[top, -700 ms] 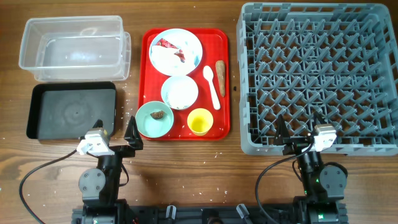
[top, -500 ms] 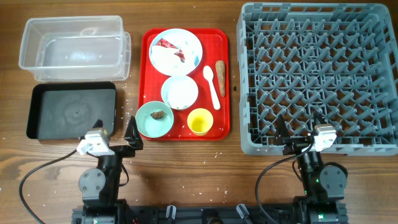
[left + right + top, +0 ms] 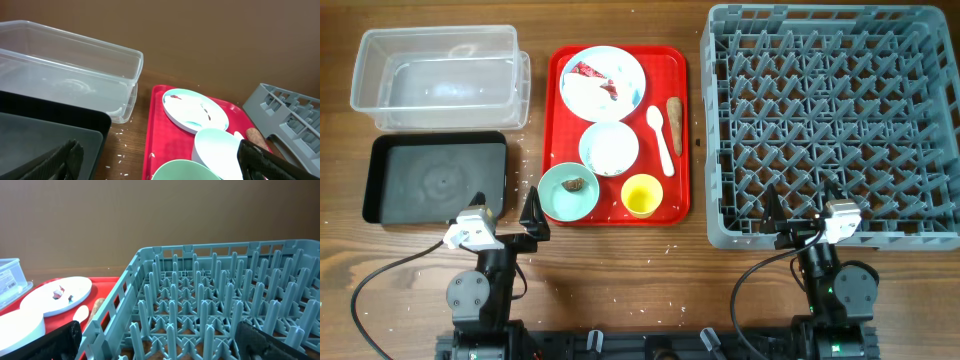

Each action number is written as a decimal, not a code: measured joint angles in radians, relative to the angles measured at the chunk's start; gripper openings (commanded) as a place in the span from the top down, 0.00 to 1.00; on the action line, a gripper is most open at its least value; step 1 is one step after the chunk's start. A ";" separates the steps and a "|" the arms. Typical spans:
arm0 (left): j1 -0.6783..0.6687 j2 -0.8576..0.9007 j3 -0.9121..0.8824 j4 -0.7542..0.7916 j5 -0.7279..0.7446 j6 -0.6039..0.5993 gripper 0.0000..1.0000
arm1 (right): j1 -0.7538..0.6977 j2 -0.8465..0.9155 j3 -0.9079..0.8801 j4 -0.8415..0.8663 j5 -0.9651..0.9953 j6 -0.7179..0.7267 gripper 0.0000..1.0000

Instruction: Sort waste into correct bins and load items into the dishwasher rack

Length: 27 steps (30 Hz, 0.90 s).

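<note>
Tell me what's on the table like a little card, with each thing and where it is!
red tray: middle of table
plate: tray's far end, tissue scraps on it
white bowl: tray middle, rice inside
mint-green bowl: near left corner, brown lump inside
yellow cup: beside mint-green bowl
spoon, brown stick: tray's right side
clear tub, black tray: left of red tray
rack: right side, no dishes inside
left gripper, right gripper: open, holding nothing

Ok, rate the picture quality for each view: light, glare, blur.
Overhead: even light, sharp, soft glare on the clear plastic rectangular tub. Left wrist: black left fingers blurred, white round plate sharp. Right wrist: black right fingers blurred, large square grey plastic rack sharper.
</note>
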 measured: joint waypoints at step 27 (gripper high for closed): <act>0.000 0.000 -0.001 0.063 -0.015 0.000 0.00 | 0.000 0.000 0.028 0.035 -0.117 -0.174 0.00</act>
